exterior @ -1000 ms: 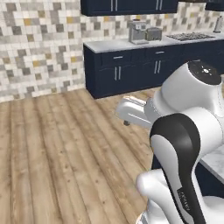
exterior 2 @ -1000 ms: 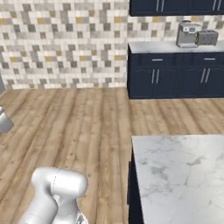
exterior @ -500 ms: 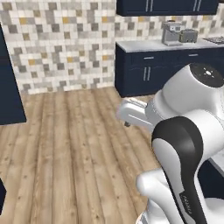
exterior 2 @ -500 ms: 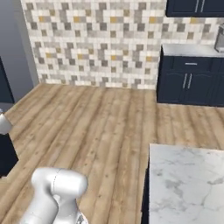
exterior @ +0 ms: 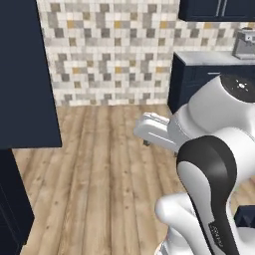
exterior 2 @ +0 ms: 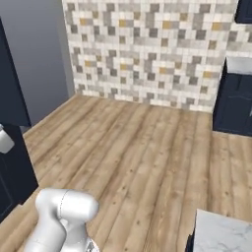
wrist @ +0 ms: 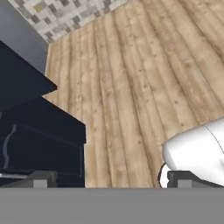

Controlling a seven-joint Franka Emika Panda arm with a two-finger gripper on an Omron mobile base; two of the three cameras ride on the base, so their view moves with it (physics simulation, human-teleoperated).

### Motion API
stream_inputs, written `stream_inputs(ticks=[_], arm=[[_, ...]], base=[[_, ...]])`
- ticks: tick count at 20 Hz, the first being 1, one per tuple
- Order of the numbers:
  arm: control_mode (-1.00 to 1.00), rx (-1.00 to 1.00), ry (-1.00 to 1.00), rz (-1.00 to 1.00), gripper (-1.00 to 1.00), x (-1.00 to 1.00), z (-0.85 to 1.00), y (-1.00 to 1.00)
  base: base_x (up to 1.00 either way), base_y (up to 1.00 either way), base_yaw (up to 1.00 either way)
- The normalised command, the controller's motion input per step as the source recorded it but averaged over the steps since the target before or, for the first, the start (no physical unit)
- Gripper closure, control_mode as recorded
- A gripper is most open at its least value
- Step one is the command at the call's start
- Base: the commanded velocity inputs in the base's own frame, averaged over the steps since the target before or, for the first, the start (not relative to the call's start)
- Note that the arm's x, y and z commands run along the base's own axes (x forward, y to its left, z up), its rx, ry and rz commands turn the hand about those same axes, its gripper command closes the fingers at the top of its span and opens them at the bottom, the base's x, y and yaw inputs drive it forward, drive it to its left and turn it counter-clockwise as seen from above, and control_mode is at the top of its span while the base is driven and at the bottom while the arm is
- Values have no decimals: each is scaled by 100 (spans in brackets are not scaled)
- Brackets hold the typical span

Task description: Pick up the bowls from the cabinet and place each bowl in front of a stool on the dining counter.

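The tall dark navy cabinet (exterior: pixel 24 79) stands at the left of the left base view, and its edge (exterior 2: pixel 11 103) lines the left of the right base view. From the hand view I look down on its dark front (wrist: pixel 37 131). No bowl is visible; both are out of view. My gripper (wrist: pixel 111 180) is open, its fingertips (wrist: pixel 40 179) set wide apart over the wooden floor with nothing between them. The white hand (exterior: pixel 155 130) reaches left from the arm. A corner of the dining counter's marble surface (exterior 2: pixel 222 237) lies at the lower right.
A mosaic tile wall (exterior: pixel 109 50) runs along the back, above a wooden plank floor (exterior 2: pixel 133 152). Navy base units (exterior: pixel 196 82) with a light worktop and a steel appliance (exterior: pixel 244 44) stand at the right. A grey wall (exterior 2: pixel 42 59) meets the tiles.
The whole picture has swung: the base has turned left. The navy units and appliance slid to the right, the tall cabinet came in at the left. The arm keeps its pose.
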Motion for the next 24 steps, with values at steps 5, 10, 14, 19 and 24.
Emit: stream_inputs(ticks=[5,10,14,19,24], arm=[[100,0,0,0,-100,0,0,0],[100,0,0,0,-100,0,0,0],[100,0,0,0,-100,0,0,0],[100,0,0,0,-100,0,0,0],[100,0,0,0,-100,0,0,0]], base=[[60,77,27],[-15,58,50],[-30,18,31],[18,0,51],[48,0,50]])
